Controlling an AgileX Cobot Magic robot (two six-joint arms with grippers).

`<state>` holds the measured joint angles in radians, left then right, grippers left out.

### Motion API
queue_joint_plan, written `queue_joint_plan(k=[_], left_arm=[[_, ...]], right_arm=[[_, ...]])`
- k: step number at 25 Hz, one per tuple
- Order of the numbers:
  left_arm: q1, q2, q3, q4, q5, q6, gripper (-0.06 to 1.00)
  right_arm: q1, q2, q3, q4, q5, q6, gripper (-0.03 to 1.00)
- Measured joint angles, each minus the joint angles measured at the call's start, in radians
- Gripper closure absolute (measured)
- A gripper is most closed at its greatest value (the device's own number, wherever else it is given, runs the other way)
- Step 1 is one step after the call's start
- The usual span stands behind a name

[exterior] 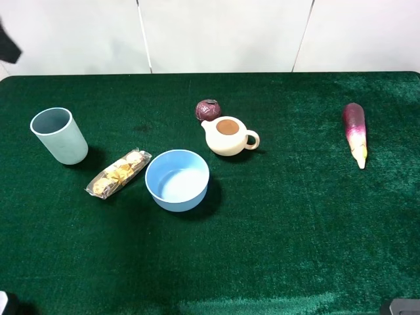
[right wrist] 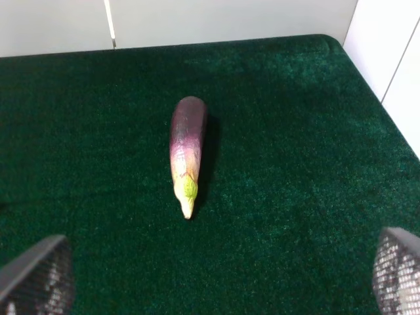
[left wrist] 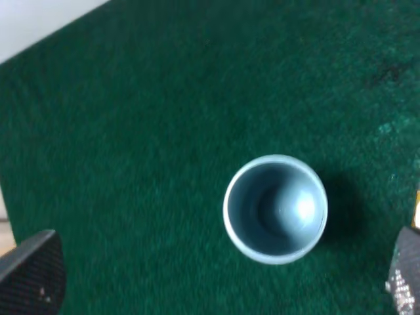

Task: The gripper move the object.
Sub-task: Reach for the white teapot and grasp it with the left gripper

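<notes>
The object, a small round dark maroon fruit [exterior: 208, 109], lies on the green cloth at the back middle, right behind a cream teapot [exterior: 228, 136] and close against it. It shows in neither wrist view. My left gripper [left wrist: 220, 282] is open and empty, high above a pale blue cup [left wrist: 275, 209] that I see from straight above. My right gripper [right wrist: 216, 275] is open and empty, with the long purple-and-white eggplant [right wrist: 186, 152] lying on the cloth ahead of it. Both grippers are far from the fruit.
In the exterior view the cup [exterior: 59, 135] stands at the left, a packet of biscuits [exterior: 118, 173] beside it, a blue bowl [exterior: 177, 180] in front of the teapot, and the eggplant [exterior: 355, 133] at the right. The table's far edge meets a white wall.
</notes>
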<state>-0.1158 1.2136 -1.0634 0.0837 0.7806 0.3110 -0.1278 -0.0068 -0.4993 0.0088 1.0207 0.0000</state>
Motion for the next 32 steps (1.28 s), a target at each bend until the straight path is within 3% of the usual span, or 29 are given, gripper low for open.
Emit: queue_joint_plan(k=[6,10,17,23,30,32], left_arm=[[-0.09,0.175,-0.135,0.0,-0.001,0.054,-0.05],[-0.161,0.297,-0.221,0.0,-0.001,0.159,-0.05],[-0.276,0.494,-0.372,0.0,0.004,0.459,-0.05],[-0.362,0.645,-0.51,0.001,0.072,0.764,-0.05],[-0.419,0.776,-0.614,0.0,0.116,1.106,-0.05],[-0.427,0.8,-0.621,0.0,0.118,1.157,-0.05]], right_arm=[[0.0,0.0,0.0,0.0,0.0,0.0,0.27],[0.0,0.0,0.0,0.0,0.0,0.0,0.27],[0.0,0.0,0.0,0.0,0.0,0.0,0.27],[0.0,0.0,0.0,0.0,0.0,0.0,0.27],[0.0,0.0,0.0,0.0,0.0,0.0,0.27],[0.0,0.0,0.0,0.0,0.0,0.0,0.27]])
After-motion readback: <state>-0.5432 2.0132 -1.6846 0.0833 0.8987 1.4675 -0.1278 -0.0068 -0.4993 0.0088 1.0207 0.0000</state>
